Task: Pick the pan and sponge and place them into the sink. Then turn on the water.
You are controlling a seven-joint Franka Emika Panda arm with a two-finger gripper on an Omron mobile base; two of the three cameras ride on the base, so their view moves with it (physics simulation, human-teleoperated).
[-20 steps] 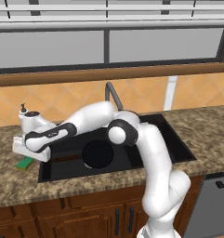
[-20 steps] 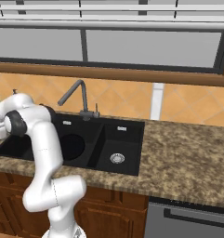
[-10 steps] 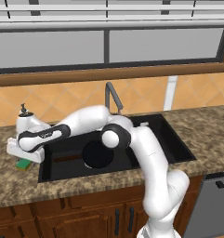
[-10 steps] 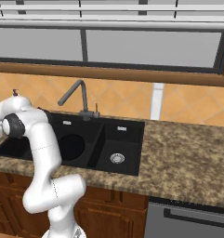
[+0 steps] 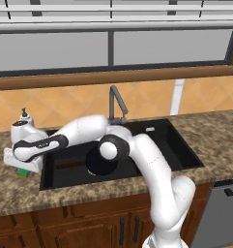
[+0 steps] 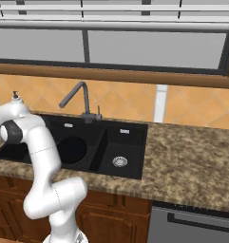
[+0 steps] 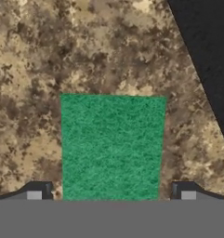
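On the granite counter [image 7: 48, 51] left of the sink [image 5: 156, 145], my claw [image 7: 111, 193] hung low over the sponge [image 7: 112, 146]. Jaws stood wide, one fingertip [image 7: 36, 191] on each side of the green block, nothing held. Whether the tips touched its sides, I could not tell. From the left base camera, just a green sliver of the sponge [image 5: 23, 172] showed under my hand.

Step in hand, as I judged it: grasping the sponge.
- The block sat square and centred between the tips, so no sideways correction seemed needed.
- Go down enough for the pads to meet the side faces, then close evenly. A soft block should squash a little; a light grip ought to do.
- Lift straight up before swinging toward the basin, to clear the sink's rim [image 7: 197, 60], which ran just beside the sponge.

Around:
- Pan [image 5: 102, 163] lay in the larger basin, partly behind my own elbow.
- Soap dispenser [image 5: 24, 116] stood near, behind my hand; a careless lift could brush it.
- Faucet [image 5: 116, 101] rose behind the sink, no stream visible. It stood in the line of a high swing, so a low arc looked safer.
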